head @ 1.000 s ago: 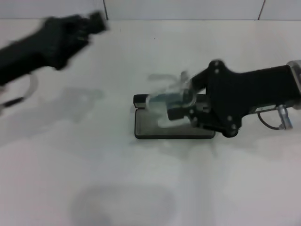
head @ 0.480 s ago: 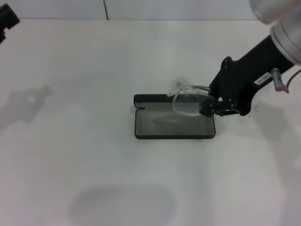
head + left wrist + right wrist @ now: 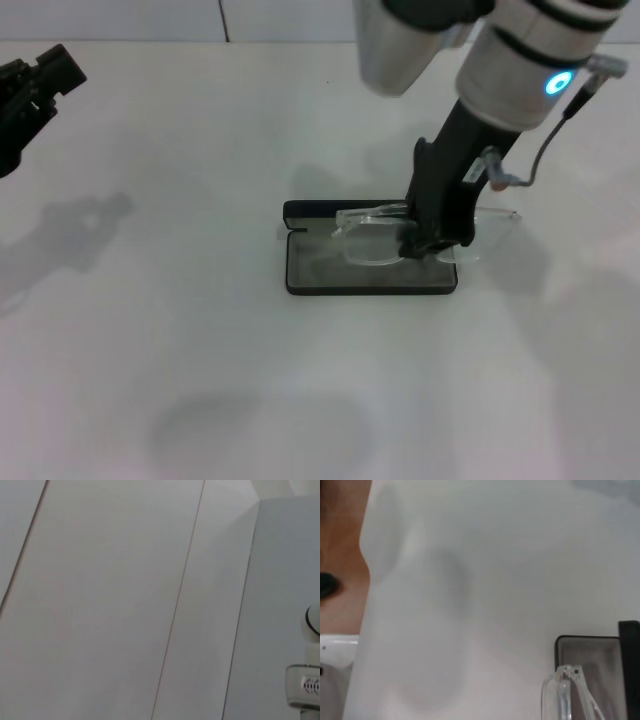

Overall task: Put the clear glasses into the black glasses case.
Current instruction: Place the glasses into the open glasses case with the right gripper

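Head view: the right gripper (image 3: 425, 243), right of frame centre, is clamped on the clear glasses (image 3: 420, 232), holding them over the right end of the open black glasses case (image 3: 370, 265) lying on the white table (image 3: 200, 350). The placing step looks to be in hand; the next move calls for shifting the frame leftward to centre it, then lowering it into the grey tray before letting go. Their long axis runs left to right, roughly along the case's length, with one lens overhanging its right edge. At the upper left edge, the left gripper (image 3: 35, 85) hangs parked; its grip cannot be told.
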`<state>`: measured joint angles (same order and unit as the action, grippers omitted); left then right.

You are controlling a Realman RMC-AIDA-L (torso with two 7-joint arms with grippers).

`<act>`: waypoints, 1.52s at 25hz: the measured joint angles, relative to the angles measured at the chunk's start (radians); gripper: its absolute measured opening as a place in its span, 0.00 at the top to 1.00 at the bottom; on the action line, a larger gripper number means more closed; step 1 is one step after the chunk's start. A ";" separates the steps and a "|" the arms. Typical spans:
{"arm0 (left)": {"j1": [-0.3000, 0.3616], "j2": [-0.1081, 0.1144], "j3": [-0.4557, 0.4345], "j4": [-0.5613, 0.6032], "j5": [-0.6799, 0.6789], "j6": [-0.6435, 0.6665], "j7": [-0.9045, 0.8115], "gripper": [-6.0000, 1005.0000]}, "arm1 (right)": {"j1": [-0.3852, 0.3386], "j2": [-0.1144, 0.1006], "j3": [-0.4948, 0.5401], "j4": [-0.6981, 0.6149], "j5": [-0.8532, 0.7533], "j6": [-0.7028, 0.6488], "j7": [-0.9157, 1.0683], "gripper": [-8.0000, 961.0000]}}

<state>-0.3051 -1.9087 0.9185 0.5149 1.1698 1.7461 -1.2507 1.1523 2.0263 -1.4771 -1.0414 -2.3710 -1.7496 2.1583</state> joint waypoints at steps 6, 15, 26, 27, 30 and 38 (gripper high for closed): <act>-0.005 0.000 -0.027 -0.003 0.003 -0.001 0.000 0.88 | 0.017 0.001 -0.124 0.068 0.052 0.111 0.000 0.84; -0.003 -0.003 -0.053 -0.016 0.005 -0.003 0.012 0.88 | 0.012 0.001 -0.200 0.136 0.094 0.231 0.003 0.83; 0.004 -0.006 -0.077 -0.019 0.007 -0.004 0.026 0.88 | -0.005 0.001 -0.242 0.174 0.094 0.302 0.008 0.83; 0.004 -0.006 -0.078 -0.020 0.007 -0.004 0.026 0.88 | -0.007 0.001 -0.246 0.175 0.094 0.308 0.007 0.83; 0.004 -0.006 -0.078 -0.025 0.007 -0.006 0.027 0.88 | -0.013 0.002 -0.259 0.175 0.095 0.331 0.003 0.83; 0.007 -0.006 -0.078 -0.029 0.007 -0.016 0.028 0.88 | -0.019 0.001 -0.279 0.176 0.097 0.370 0.001 0.83</act>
<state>-0.2985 -1.9143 0.8405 0.4862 1.1767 1.7302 -1.2226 1.1336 2.0278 -1.7557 -0.8652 -2.2737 -1.3797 2.1588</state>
